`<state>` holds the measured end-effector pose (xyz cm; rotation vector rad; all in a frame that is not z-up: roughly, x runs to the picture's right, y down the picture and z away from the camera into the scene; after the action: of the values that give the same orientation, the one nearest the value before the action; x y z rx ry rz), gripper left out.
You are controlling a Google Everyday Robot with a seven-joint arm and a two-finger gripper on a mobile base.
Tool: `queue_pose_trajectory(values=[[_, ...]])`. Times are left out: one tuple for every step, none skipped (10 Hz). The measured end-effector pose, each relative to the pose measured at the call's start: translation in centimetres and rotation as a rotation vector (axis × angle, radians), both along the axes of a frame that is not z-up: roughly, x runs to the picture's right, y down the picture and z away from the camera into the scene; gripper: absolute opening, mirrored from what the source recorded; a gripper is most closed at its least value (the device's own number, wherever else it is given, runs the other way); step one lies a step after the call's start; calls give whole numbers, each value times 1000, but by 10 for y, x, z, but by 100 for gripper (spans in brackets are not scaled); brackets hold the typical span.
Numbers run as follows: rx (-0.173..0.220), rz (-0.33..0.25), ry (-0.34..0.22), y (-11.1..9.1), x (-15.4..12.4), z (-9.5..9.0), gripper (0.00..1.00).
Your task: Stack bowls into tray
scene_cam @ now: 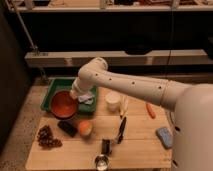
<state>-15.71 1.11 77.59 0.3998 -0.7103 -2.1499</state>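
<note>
The green tray [54, 87] sits at the back left of the wooden table. The orange-red bowl [63, 103] is held by its rim in my gripper, above the tray's front part. My gripper [81, 95] hangs from the white arm over the tray's right half, at the right edge of the orange-red bowl. A pale whitish-blue shape [89, 98], which looks like the smaller bowl, lies right under the gripper inside the tray. The gripper hides much of it, but it is not held.
A cream cup [113, 101] stands right of the tray. On the table are a round orange fruit [85, 128], dark grapes [47, 136], a dark block [67, 128], a black utensil [121, 130], an orange stick [150, 110], a blue sponge [164, 136] and a metal cup [101, 161].
</note>
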Motion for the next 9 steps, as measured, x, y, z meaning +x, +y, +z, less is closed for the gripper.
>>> queue_pose_trajectory(values=[[7,10,-13,-8,3,5,0],[11,16,-33,-21,2,12,0],[7,16,-43,-29,1,17,0],[-3,21,-50,-36,3,22,0],[-20,30,-55,-45,8,32,0],[-33,35,-57,-50,12,42,0],[-45,36,-62,-50,13,49,0],[-56,33,-71,-50,14,60,0],[-64,29,-80,-53,17,76,0]])
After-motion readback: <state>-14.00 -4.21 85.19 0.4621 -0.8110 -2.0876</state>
